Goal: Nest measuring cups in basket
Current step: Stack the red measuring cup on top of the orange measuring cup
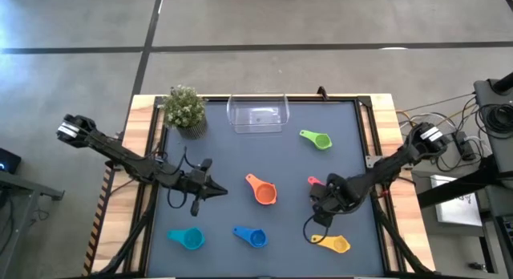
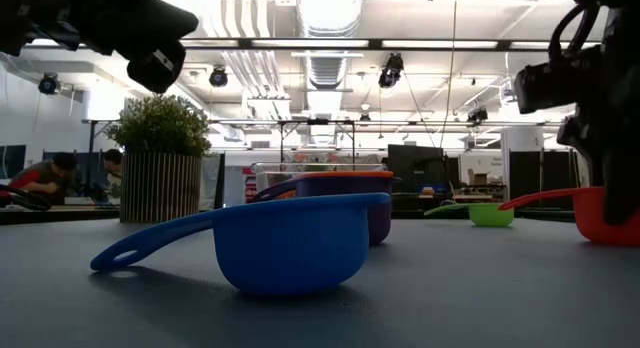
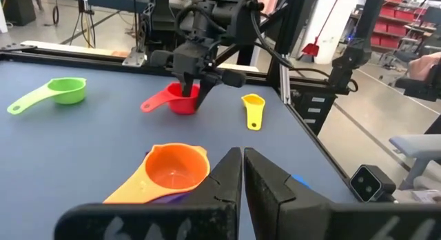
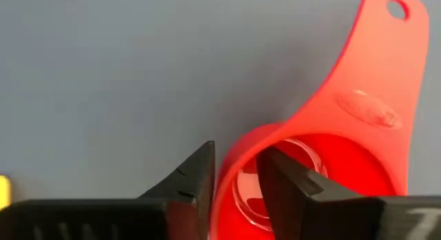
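The red cup (image 4: 324,140) sits upright on the mat at the right. My right gripper (image 1: 325,197) comes down on it, one finger (image 4: 293,188) inside the bowl and one (image 4: 196,178) outside the wall. My left gripper (image 3: 242,172) hovers shut and empty at mid-left, pointing at the orange cup (image 1: 264,192). The orange cup sits inside the purple cup (image 3: 172,196). The green cup (image 1: 317,139), yellow cup (image 1: 334,244), blue cup (image 1: 252,236) and teal cup (image 1: 186,239) rest on the mat. The clear basket (image 1: 257,116) stands at the far edge. My right gripper straddles the red cup's wall (image 4: 226,172) on the side away from the handle, one finger inside the bowl and one outside, coming steeply from above. A slit shows between the inner finger and the wall, so I cannot tell whether the fingers touch. The cup stands on the mat.
A potted plant (image 1: 186,109) stands at the far left corner beside the basket. A raised frame (image 1: 370,135) borders the mat. People sit at desks beyond the table in the low view.
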Motion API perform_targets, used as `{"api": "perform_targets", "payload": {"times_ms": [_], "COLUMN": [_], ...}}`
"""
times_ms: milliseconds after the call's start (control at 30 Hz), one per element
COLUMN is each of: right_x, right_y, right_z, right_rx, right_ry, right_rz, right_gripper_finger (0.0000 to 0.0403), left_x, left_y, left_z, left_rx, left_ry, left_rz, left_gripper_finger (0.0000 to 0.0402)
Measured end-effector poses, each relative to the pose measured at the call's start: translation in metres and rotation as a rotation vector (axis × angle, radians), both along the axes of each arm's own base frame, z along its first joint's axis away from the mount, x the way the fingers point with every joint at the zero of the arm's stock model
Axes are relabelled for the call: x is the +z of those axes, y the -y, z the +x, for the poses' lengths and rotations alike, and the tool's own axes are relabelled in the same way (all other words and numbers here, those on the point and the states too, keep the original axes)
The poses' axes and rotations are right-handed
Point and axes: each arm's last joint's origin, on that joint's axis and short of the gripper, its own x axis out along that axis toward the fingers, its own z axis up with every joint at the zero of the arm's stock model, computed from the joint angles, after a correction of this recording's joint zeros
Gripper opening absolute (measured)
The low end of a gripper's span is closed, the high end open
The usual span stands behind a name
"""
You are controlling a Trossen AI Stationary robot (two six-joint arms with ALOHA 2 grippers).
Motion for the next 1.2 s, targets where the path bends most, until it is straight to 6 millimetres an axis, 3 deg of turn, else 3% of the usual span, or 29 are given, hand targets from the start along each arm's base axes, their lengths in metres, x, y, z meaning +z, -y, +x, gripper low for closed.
{"api": "perform_targets", "payload": {"times_ms": [300,500,767,900,1033,1200], "right_x": [0.023,0.048,0.101,0.118,0.119,0.098], "right_y": [0.0,-0.003,-0.011,-0.02,-0.025,-0.019], "right_z": [0.002,0.011,0.043,0.063,0.084,0.108], "right_rx": [0.007,0.033,0.077,0.151,0.214,0.23], "right_ry": [0.082,0.193,0.483,0.637,0.695,0.614], "right_rz": [0.012,-0.025,-0.221,-0.294,-0.34,-0.369], "right_gripper_finger": [0.0017,0.001,0.0009,0.0009,0.0009,0.0009], "left_x": [-0.002,-0.009,-0.003,0.004,0.004,0.005], "left_y": [0.0,-0.001,-0.005,-0.007,-0.007,-0.006], "left_z": [0.0,-0.002,-0.003,-0.007,-0.011,-0.015], "left_rx": [0.0,0.011,0.125,0.139,0.119,0.104], "left_ry": [-0.016,-0.099,-0.041,-0.008,-0.033,-0.035], "left_rz": [0.007,-0.016,0.024,0.035,0.048,0.052], "left_gripper_finger": [0.0,0.0,0.0,0.0,0.0,0.0]}}
